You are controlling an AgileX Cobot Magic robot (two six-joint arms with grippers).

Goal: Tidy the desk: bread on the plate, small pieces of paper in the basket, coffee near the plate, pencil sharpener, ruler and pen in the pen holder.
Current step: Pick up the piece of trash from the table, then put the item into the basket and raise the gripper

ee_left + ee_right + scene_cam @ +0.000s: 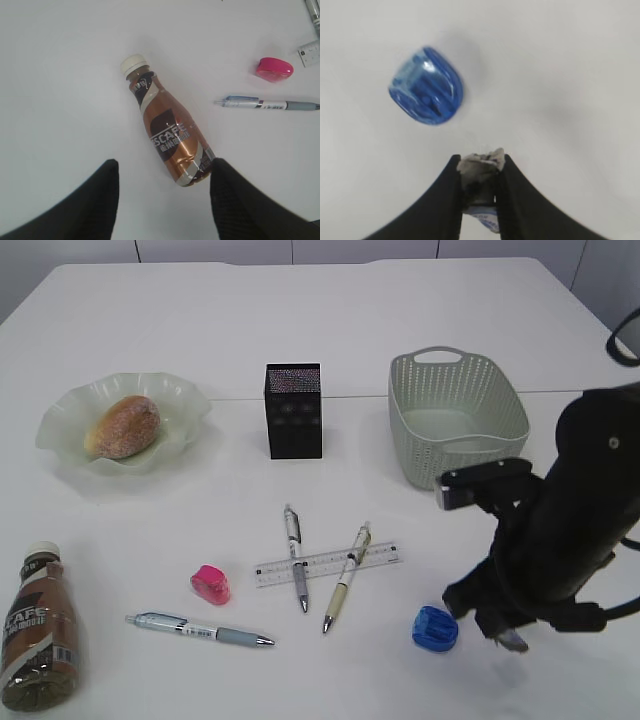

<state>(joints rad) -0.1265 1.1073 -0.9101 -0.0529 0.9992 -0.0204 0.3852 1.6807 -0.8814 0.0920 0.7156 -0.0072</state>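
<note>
My right gripper [480, 167] is shut on a crumpled piece of paper [481, 165] just above the table; it also shows in the exterior view [508, 638]. A blue pencil sharpener [435, 628] lies just left of it and shows in the right wrist view [426, 86]. My left gripper [164, 172] is open over a lying coffee bottle [167, 135], which sits at the front left [37, 638]. Bread [124, 426] lies on the glass plate [185, 400]. The basket [455, 416], black pen holder [293, 410], ruler [327, 565], three pens [200, 629] and pink sharpener [211, 584] are on the table.
The two crossed pens [296, 557] [347, 576] lie over the ruler in the middle. The pink sharpener [274, 69] and a blue-grey pen [267, 104] show to the right of the bottle in the left wrist view. The white table extends far behind the basket.
</note>
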